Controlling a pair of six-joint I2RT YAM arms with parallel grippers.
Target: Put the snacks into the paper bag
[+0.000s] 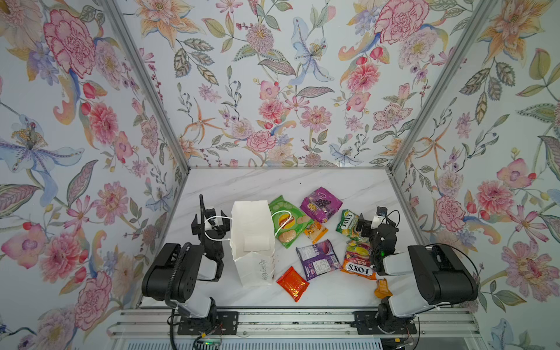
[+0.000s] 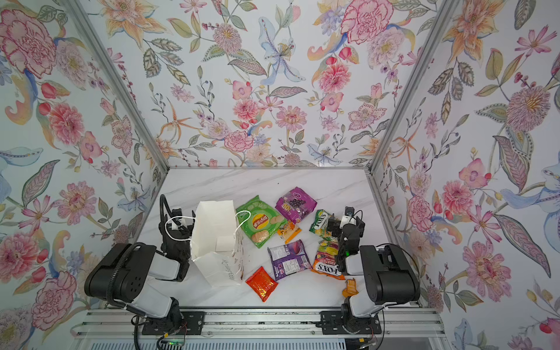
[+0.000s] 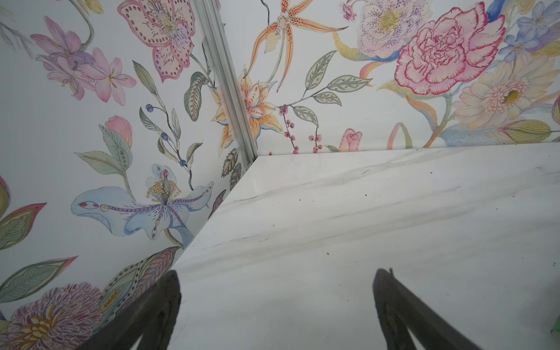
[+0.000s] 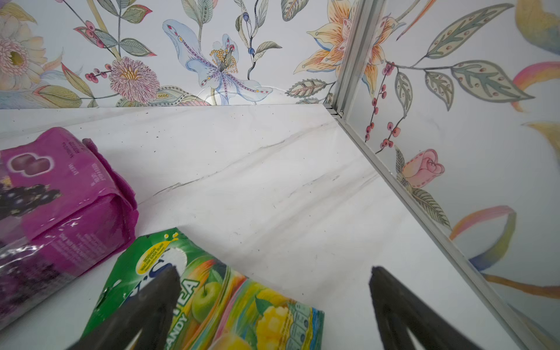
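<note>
A: Start at the left; what is the left gripper (image 3: 277, 272) doing?

B: Its jaws stand wide apart with only bare marble table (image 3: 333, 227) between them, so it grasps nothing. In both top views it sits just beside the paper bag (image 1: 251, 230); one cord handle (image 1: 209, 235) drapes across it; hooked or merely lying there, I cannot tell.

A: And the bag itself?

B: It seems to stand mouth upward at the left of the spread, lettering toward the robot; I judge the arm is placed there to steady it, since thin paper tips easily.

A: The snacks (image 1: 318, 259)?

B: All out on the table; none inside that I can see. The green chips bag (image 1: 288, 222) lies against the bag's right side with the other handle lying on it; then purple packets (image 1: 321, 204), small orange sachets (image 1: 315, 231), a red-orange foil pack (image 1: 292, 283); further right, the green FOX'S bag (image 1: 348, 222) and the orange FOX'S bag (image 1: 359, 265).

A: The right gripper (image 4: 274, 272)?

B: Released as well; one jaw hangs over the green FOX'S bag, the other over bare table; it looks lined up to take that packet first; nothing is pinched yet.
</note>
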